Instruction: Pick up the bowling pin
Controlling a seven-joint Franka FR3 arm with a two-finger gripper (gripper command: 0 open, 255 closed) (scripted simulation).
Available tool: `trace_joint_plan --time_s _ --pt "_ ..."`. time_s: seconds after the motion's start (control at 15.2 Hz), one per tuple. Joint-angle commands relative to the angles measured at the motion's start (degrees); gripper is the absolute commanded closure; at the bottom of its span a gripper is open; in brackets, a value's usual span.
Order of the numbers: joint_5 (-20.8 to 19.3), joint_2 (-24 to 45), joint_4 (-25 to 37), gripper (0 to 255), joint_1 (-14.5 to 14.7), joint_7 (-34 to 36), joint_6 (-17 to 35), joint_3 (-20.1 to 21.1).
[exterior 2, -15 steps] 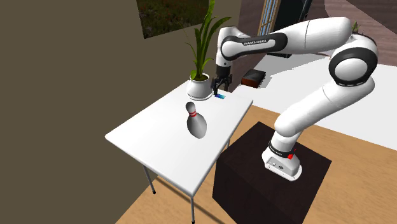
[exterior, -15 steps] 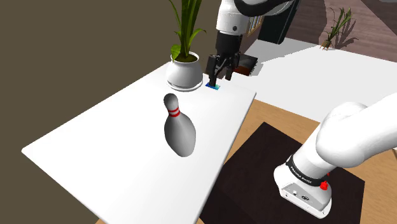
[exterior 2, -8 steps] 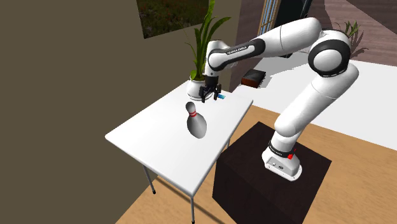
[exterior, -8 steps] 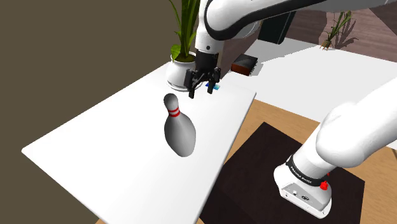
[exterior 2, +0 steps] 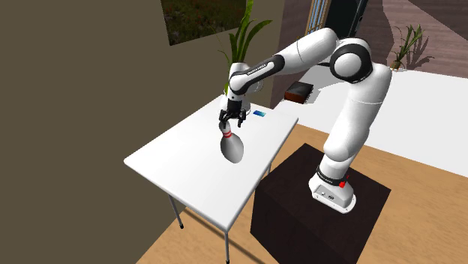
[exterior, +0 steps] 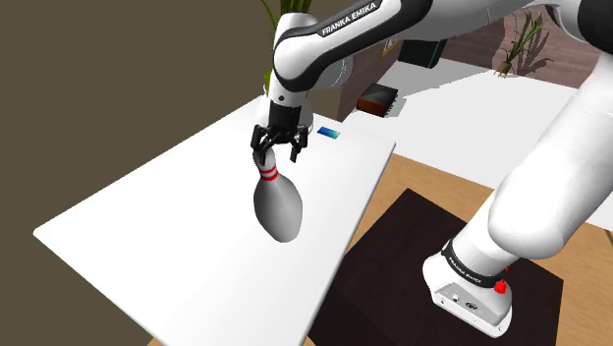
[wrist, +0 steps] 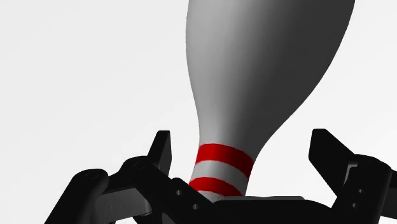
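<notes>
Black two-finger claw [exterior: 276,154] at the end of a white arm [exterior: 334,29], pointing straight down over a bowling pin [exterior: 278,208]. Fingers spread apart, clamped on nothing, set one to each side of the neck. Bowling pin lying on its side on a white desk [exterior: 147,226], directly beneath the claw: grey-white body, two red stripes round the neck, rounded head at the claw, wide belly stretching away from the claw along the desk. Seen from the wrist, claw [wrist: 240,135] straddling the striped neck of the bowling pin [wrist: 267,63]; one finger [wrist: 161,149] just beside the neck with a sliver of white desk [wrist: 76,76] showing between, the other finger [wrist: 327,149] well apart from it, neither touching. In the second exterior view, claw [exterior 2: 229,122] over the head end of the bowling pin [exterior 2: 233,148] on the desk [exterior 2: 172,161]. Small blue card [exterior: 329,132] lying flat on the desk beyond the claw, near the far edge, well apart from the bowling pin. Green plant leaves [exterior 2: 244,37] rising behind and above the claw. Dark box stand [exterior 2: 292,202] bearing the arm's base, off the desk's side, well apart from the claw.
</notes>
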Motion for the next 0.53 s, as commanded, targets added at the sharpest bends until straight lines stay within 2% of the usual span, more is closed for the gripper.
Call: trace_joint_plan --time_s 0.0,0.46 --pt "0.3 4.6 2.4 0 0.4 2.0 2.4 0.3" --pt "0.5 8.7 1.8 0 0.8 1.6 7.0 0.3"
